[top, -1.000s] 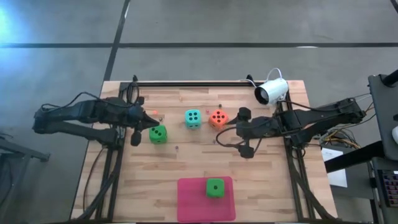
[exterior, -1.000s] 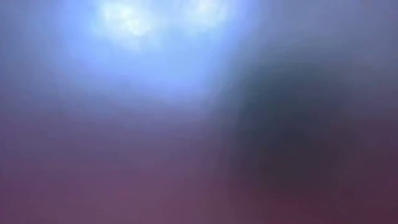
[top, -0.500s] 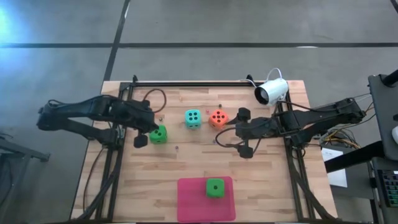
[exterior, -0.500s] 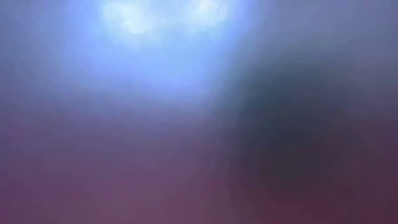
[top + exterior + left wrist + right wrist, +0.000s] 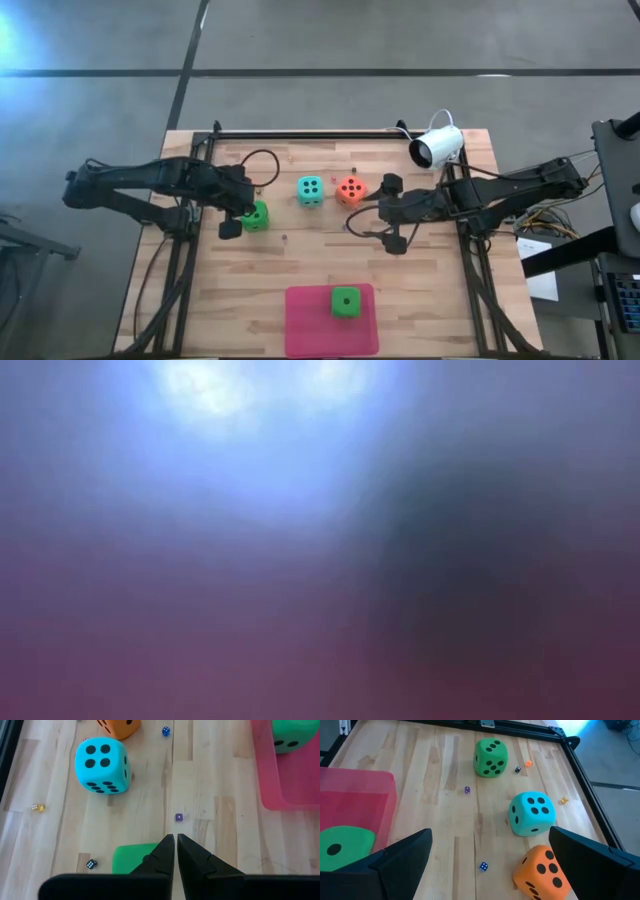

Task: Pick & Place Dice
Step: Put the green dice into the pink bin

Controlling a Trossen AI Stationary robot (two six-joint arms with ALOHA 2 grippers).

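Since a second ago, the left end effector (image 5: 243, 208) has been sliding from beside the green die (image 5: 257, 215) to sitting over its near edge, while the dice and the right arm are staying where they were.

From above, the left end effector is hovering at that green die with its fingers pressed together and gripping nothing. The teal die (image 5: 310, 190) is lying just beyond the green die, and the orange die (image 5: 350, 189) just past the teal one. The right end effector (image 5: 383, 213) is waiting beside the orange die with its fingers spread wide and empty. A second green die (image 5: 346, 302) is sitting on the pink mat (image 5: 308, 325), well apart from the first, at the bench's (image 5: 440, 300) near edge.

The low camera is showing only a blur.

Through the left wrist camera, the closed fingertips (image 5: 167, 851) are hanging over the green die (image 5: 130, 858), with the teal die (image 5: 101, 765) farther on.

Through the right wrist camera, the orange die (image 5: 541, 872) is lying nearest, between the spread fingers (image 5: 405, 855), then the teal die (image 5: 531, 813), then the green die (image 5: 490, 757).
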